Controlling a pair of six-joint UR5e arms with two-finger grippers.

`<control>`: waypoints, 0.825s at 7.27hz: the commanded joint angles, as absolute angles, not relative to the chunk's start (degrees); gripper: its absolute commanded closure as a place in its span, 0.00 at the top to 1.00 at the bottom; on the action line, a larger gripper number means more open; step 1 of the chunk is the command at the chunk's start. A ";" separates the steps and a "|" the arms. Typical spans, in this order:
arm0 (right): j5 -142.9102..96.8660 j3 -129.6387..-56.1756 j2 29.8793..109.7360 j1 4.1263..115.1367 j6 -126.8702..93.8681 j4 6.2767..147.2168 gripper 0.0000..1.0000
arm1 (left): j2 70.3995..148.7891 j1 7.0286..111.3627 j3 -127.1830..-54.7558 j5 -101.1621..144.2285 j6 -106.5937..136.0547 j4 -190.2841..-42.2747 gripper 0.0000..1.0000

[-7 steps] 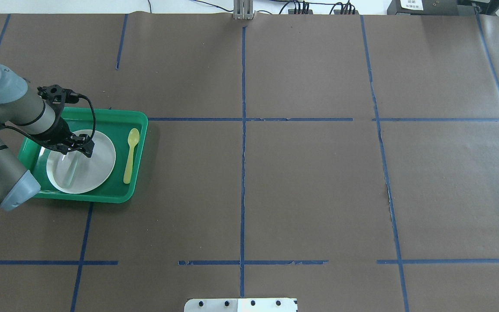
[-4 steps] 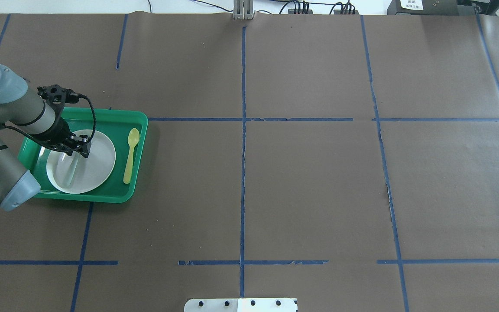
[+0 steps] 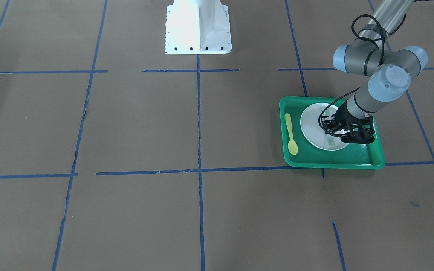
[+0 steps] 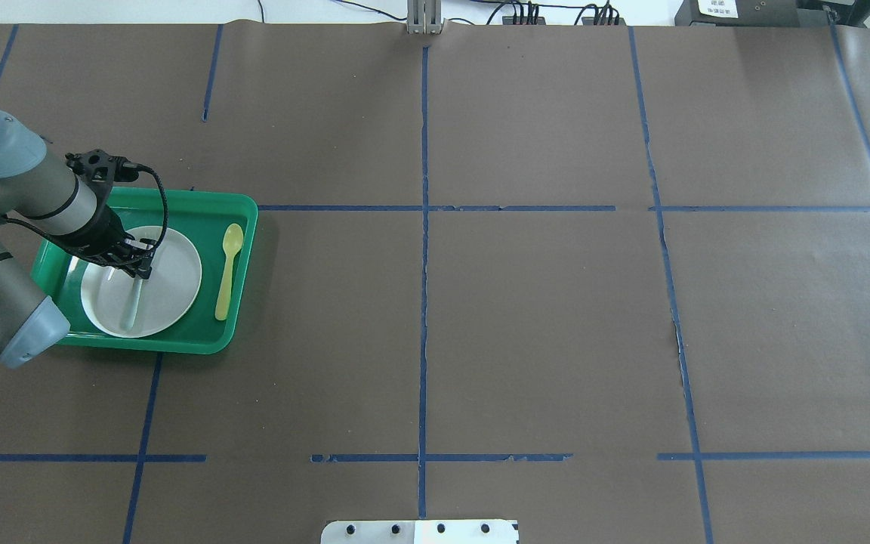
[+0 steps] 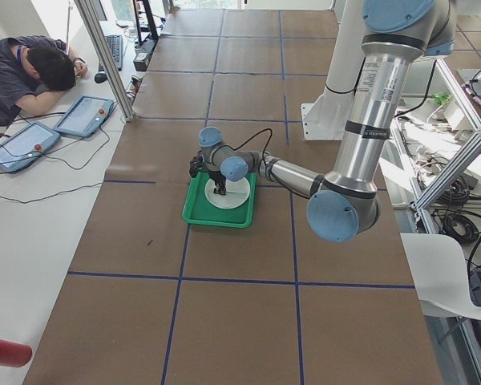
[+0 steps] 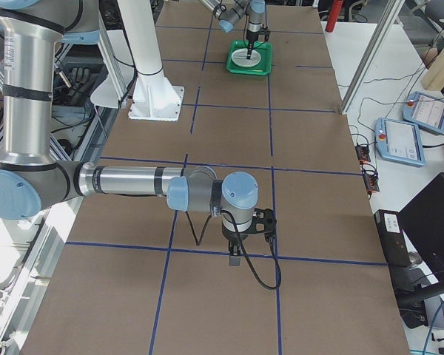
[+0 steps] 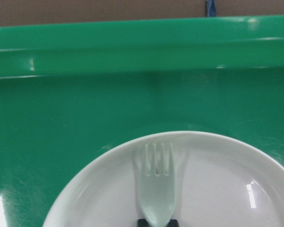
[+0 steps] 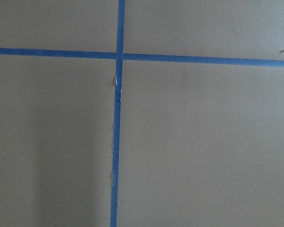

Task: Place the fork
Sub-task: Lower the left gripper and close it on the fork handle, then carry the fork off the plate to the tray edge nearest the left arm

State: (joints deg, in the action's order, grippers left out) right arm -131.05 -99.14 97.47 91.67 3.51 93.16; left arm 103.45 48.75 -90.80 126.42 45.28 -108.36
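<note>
**L claw pinched on fork neck, over plate**

L gripper (image 4: 139,272) pointed straight down, fingers drawn in close on the fork (image 4: 131,306), one dark tip each side of the neck just behind the tines in the wrist view. It looked like a firm pinch w/ no gap. Fork sat directly under the claw, low over the white plate (image 4: 178,264). Whether it touched the plate or hung just clear couldn't be told. Long axis ran near-to-far: tines toward the far wall of the green tray (image 4: 245,219), handle trailing back toward the robot. Yellow spoon (image 4: 228,272) lay beside the plate in the same tray, roughly parallel, apart from the fork. R gripper (image 6: 237,260) was well away down the table (image 4: 541,317) over bare paper. Its opening couldn't be judged. L arm was plainly the one for the fork, prob. w/ only a release or a lift left
</note>
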 commanded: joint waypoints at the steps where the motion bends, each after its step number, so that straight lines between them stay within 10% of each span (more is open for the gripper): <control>1: -130.96 -99.14 97.47 91.67 3.52 93.16 1.00 | 102.75 49.30 -94.89 127.00 45.53 -105.93 0.00; 6: -131.04 -99.14 97.47 91.67 3.43 93.16 1.00 | 99.58 55.98 -94.51 126.56 39.03 -102.13 0.00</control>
